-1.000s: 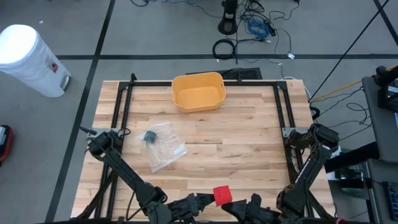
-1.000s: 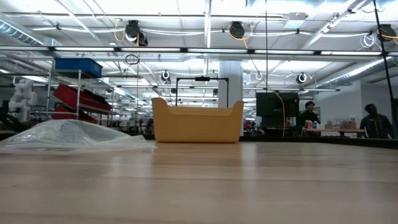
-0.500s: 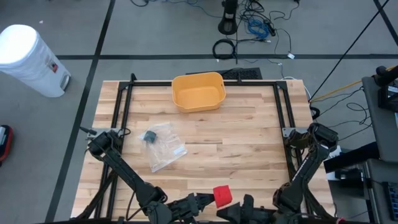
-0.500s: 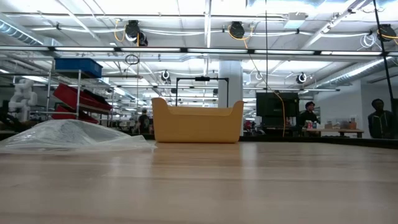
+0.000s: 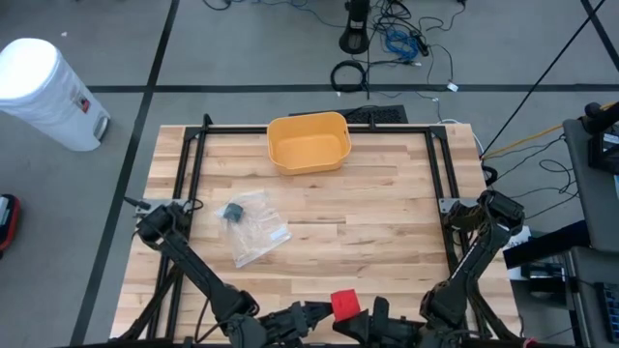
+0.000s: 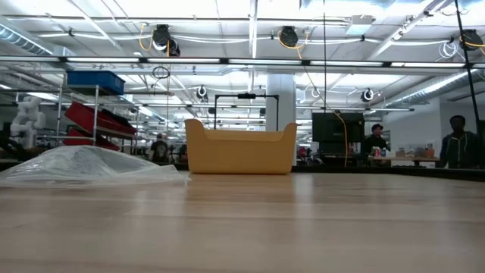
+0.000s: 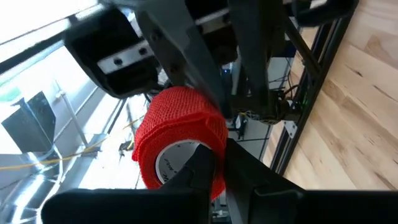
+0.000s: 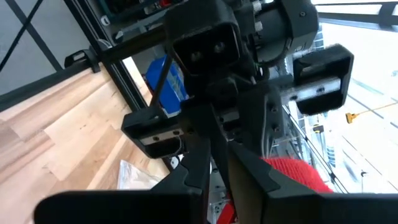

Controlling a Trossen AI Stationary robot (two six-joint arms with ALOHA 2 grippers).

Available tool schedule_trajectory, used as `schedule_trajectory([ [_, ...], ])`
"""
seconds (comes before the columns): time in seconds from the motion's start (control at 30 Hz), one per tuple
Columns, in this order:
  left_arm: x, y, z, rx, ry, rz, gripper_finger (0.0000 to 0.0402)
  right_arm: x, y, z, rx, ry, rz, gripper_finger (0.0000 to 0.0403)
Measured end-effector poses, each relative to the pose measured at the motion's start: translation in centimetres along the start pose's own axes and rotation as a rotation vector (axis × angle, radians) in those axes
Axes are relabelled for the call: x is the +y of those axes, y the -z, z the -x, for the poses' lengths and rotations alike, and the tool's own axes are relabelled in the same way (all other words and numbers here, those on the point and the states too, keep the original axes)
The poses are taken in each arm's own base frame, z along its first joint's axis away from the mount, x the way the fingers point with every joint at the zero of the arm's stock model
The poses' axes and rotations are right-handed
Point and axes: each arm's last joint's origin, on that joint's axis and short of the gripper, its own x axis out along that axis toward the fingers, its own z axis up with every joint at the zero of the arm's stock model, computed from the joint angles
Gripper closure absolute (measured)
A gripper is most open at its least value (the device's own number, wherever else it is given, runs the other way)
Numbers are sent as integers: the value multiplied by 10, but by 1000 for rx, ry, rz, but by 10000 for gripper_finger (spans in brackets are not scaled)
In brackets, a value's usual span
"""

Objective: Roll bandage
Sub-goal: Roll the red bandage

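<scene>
1. Shifting leftward along the near edge of the surface [image 5: 387, 251], the right tool [image 5: 379, 319] now sits closer to the red bandage roll [image 5: 345, 304] than it did a second ago; the roll itself has barely moved.
2. Low at the near edge, the left tool [image 7: 214, 168] pinches the bandage roll [image 7: 180, 140], its dark fingers pressed onto the roll's end where the white core shows.
3. Seen from the right wrist, the right tool [image 8: 217, 155] has its fingers pressed nearly together, with nothing visibly between them; the red bandage [image 8: 292, 174] lies just beyond them, under the left arm's head.
4. Judged from this, the two tools are meeting for the rolling: the left one steadies the roll, the right one probably looks for the loose end, which I cannot make out.
5. Farther off, untouched, lie a clear plastic bag [image 5: 253, 227] with a dark item on the left half and a yellow bin [image 5: 308, 141] at the far middle.
6. Rolling itself looks well along.
</scene>
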Motion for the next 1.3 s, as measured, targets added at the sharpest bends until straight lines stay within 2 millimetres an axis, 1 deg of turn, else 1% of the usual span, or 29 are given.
schedule_trajectory([
  [0.23,2,-3,5,-26,-14,10,375,1,0,0,-1,-7,8,360],
  [0.53,2,-4,5,-40,-14,9,375,0,0,1,1,-11,16,360],
  [0.63,3,-4,5,-43,-16,10,375,-3,-2,8,-10,-17,0,360],
  [0.83,2,-5,6,-48,-13,-1,375,-6,-13,30,-88,-37,-29,360],
  [0.9,2,-5,6,-48,-15,-9,375,-7,-14,33,-96,-37,-37,360],
  [1.0,2,-5,6,-47,-14,-11,375,-8,-12,30,-72,-25,-34,360],
  [1.13,2,-4,6,-42,-14,-10,375,-9,-5,21,-8,-7,-10,360],
  [1.3,2,-4,5,-35,-13,-12,375,-8,-1,15,11,-17,-2,360],
])
